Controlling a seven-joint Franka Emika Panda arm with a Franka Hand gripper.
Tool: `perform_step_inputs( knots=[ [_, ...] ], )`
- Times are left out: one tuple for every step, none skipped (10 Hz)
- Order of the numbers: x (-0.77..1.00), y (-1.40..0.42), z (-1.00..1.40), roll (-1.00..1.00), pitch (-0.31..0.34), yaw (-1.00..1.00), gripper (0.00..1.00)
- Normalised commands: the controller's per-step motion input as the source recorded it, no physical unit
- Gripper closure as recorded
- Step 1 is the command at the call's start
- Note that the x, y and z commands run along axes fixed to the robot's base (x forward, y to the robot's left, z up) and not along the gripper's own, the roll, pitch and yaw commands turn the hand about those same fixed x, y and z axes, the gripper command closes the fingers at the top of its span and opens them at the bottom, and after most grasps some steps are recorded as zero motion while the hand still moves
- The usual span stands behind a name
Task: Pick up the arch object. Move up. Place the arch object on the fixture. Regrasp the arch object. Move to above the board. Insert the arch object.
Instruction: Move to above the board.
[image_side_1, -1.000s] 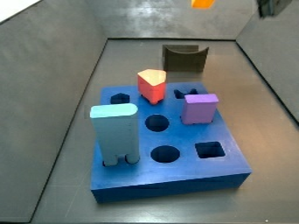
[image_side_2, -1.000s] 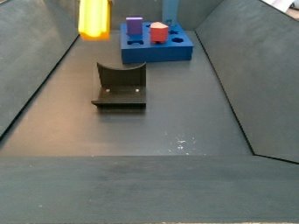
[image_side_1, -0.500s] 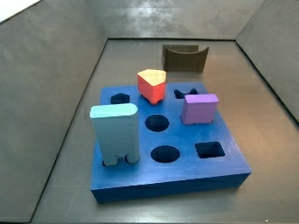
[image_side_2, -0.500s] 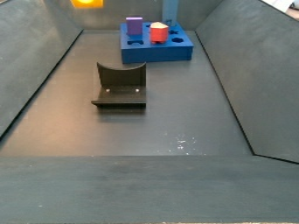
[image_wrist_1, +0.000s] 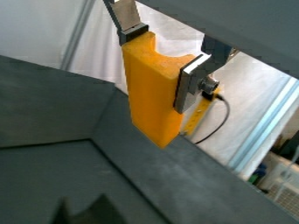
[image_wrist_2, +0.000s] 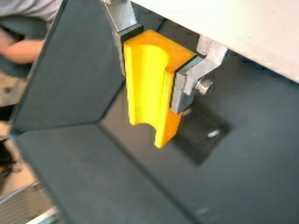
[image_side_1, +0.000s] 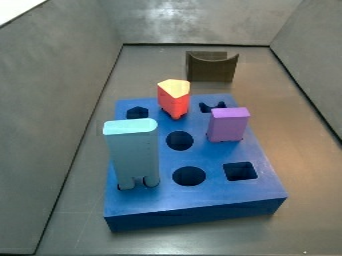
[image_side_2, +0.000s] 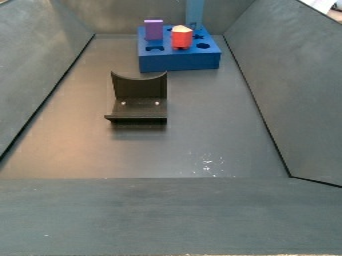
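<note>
In both wrist views the gripper (image_wrist_1: 170, 54) is clamped on the arch object (image_wrist_1: 155, 92), a yellow-orange block hanging down between the two silver fingers (image_wrist_1: 193, 80), with its notch end pointing down in a wrist view (image_wrist_2: 153, 138). In both side views the block and gripper are not seen at all. A moment ago a bit of orange showed at the top edge of those pictures, and now it is gone, so the arm has gone higher. That looks like the move up step done, and next comes setting the block on the fixture (image_side_1: 211, 67). The fixture stands empty on the dark grey floor (image_side_2: 187, 145), just behind the board (image_side_1: 201, 185). On the board, away from the fixture, stand a light-blue arch block (image_side_1: 130, 152), a red block (image_side_1: 174, 97) and a purple block (image_side_1: 229, 124). Grey walls (image_side_1: 60, 80) stand around the floor
</note>
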Motion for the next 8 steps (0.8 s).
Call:
perform_step_inputs(
  knots=[
    [-0.87, -1.0, 0.11, -1.0, -0.029, -0.05, 1.0],
    [-0.87, -1.0, 0.11, -1.0, -0.033, -0.05, 1.0],
    [-0.88, -1.0, 0.11, -1.0, -0.032, -0.05, 1.0],
    [-0.91, -1.0, 0.11, -1.0, -0.031, -0.06, 1.0],
    [-0.94, -1.0, 0.11, -1.0, -0.033, -0.06, 1.0],
    [-0.79, -0.79, 0.09, -1.0, -0.043, -0.06, 1.0],
    [-0.53, -0.49, 0.05, -1.0, -0.049, -0.06, 1.0],
    [-0.27, -0.22, 0.02, -1.0, -0.035, -0.06, 1.0]
  ],
)
